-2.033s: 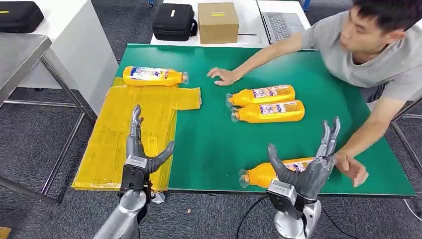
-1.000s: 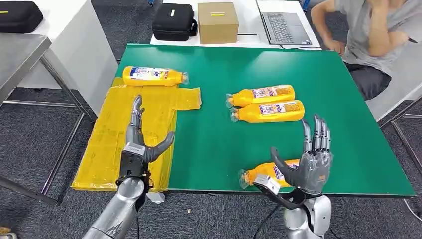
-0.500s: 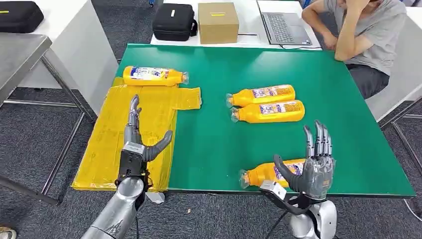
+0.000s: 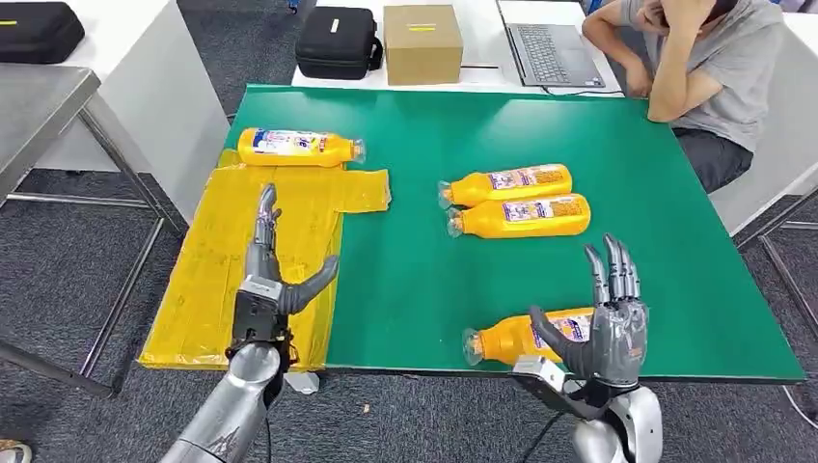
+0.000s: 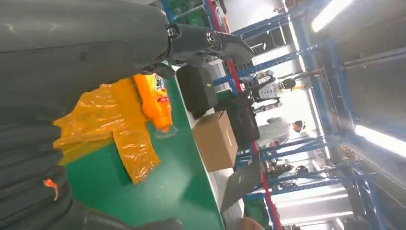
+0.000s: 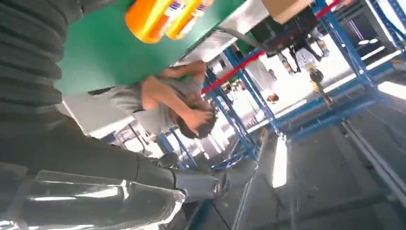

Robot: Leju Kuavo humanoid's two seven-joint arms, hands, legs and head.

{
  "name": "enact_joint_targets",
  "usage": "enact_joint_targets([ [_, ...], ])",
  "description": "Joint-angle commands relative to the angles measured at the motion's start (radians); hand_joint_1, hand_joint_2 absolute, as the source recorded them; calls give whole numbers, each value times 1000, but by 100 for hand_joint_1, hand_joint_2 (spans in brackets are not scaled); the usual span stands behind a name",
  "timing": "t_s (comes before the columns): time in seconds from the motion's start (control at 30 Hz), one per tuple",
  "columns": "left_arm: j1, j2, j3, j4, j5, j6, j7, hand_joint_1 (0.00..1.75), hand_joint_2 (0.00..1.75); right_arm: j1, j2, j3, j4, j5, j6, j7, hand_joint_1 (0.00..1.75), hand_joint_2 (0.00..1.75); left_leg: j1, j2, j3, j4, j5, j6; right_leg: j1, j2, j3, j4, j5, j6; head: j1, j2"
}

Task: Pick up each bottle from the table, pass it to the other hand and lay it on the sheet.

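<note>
Head view gives you the green table point(image 4: 405, 289) with a yellow sheet point(image 4: 222, 260) spread over its left side and hanging past the near edge. One bottle point(image 4: 294, 147) lies on its side at the far end of the sheet, cap pointing right. Two more bottles lie side by side in the middle of the table, touching, caps pointing left: the farther one point(image 4: 511, 181) and the nearer one point(image 4: 526, 216). A fourth bottle point(image 4: 511, 336) lies near the front edge on the right, cap to the left.

Your left robot hand point(image 4: 265, 280) is upright above the near part of the sheet, fingers straight, thumb spread out to the right, holding nothing. Your right robot hand point(image 4: 608, 323) stands upright at the front edge, fingers straight up and thumb apart, empty; it sits in front of the base end of the fourth bottle and hides that end, and you cannot tell whether it touches the bottle.

Left wrist view shows you the sheet point(image 5: 110, 124) and the bottle on it point(image 5: 155, 98). Right wrist view shows you the bases of the two middle bottles point(image 6: 163, 17).

A person point(image 4: 704, 68) sits at the far right corner, one elbow on the table, head in one hand. Beyond the table stand a cardboard box point(image 4: 422, 43), a black case point(image 4: 336, 41) and a laptop point(image 4: 550, 48).
</note>
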State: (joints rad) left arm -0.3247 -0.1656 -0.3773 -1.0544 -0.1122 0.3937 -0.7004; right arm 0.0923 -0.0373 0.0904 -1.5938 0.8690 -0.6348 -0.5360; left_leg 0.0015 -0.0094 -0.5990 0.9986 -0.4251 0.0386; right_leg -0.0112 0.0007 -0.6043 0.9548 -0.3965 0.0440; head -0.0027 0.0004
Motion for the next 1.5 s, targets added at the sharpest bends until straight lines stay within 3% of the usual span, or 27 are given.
enact_joint_targets([
  [0.03,-29,1,13,33,4,-4,2,0,175,6,-27,8,-8,-4,11,7,0,175,0,1,5,0,-3,-2,0,1,4,1,-2,-2,0,0],
  [0.23,-29,1,13,33,4,-4,2,0,175,6,-27,8,-8,-4,11,7,0,175,0,1,4,0,-2,-2,0,1,3,0,-2,-1,0,0],
  [0.37,-23,-4,24,23,-2,-24,2,0,175,32,-45,0,-12,80,62,36,0,175,0,1,5,0,-2,-2,1,0,4,0,-2,-2,0,0],
  [0.63,-2,4,41,7,6,-37,2,0,175,60,-105,-78,-78,23,229,71,0,175,0,1,5,0,-3,-1,0,0,4,0,-3,-1,0,0],
  [0.83,22,1,77,-13,-3,-55,3,0,175,81,-148,-125,-130,103,344,106,0,175,-1,1,5,0,-3,-2,-1,0,5,1,-3,-2,0,0],
  [1.13,11,-3,80,6,-29,-62,8,0,175,112,-166,-180,-179,65,367,86,0,175,-1,0,5,0,-3,-2,0,-1,5,0,-3,-2,0,0],
  [1.27,16,4,89,-5,-31,-77,5,0,175,153,-197,-220,-219,113,464,117,0,175,0,0,3,0,-2,-1,0,-1,3,0,-2,-1,0,0],
  [1.5,19,4,92,-11,-41,-82,9,0,175,167,-206,-245,-248,129,519,109,0,175,-1,1,5,0,-3,-2,0,0,4,0,-3,-2,0,0],
])
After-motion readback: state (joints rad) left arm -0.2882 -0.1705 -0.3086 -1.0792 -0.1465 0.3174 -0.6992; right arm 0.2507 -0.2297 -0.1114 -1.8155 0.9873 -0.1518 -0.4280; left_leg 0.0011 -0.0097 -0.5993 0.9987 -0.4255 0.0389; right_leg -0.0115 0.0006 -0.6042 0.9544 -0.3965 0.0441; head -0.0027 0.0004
